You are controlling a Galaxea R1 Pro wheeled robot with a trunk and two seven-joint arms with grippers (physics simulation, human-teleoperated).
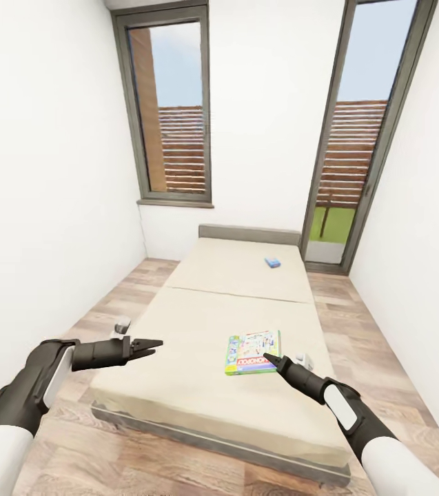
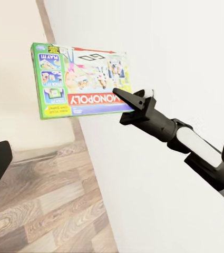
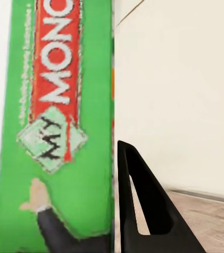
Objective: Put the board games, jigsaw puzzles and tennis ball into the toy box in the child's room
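A green, red and yellow board game (image 1: 253,352) is seen held by the right claw in the air above the near half of the bed (image 1: 198,331), toward its right side. Its near right corner is reached by the right claw (image 1: 269,358), whose tips lie at the box's edge; in the right wrist view the box (image 3: 59,126) is seen close up with one dark finger (image 3: 143,205) just beside its edge. A second, small blue board game (image 1: 272,262) is set on the far half of the bed, near the headboard (image 1: 249,234). The left claw (image 1: 156,343) is held over the bed's left edge, its fingers open and holding nothing, well apart from both boxes. The bed is flanked by white walls (image 1: 47,172), a wood-plank floor (image 1: 378,344) and two tall windows (image 1: 171,103).
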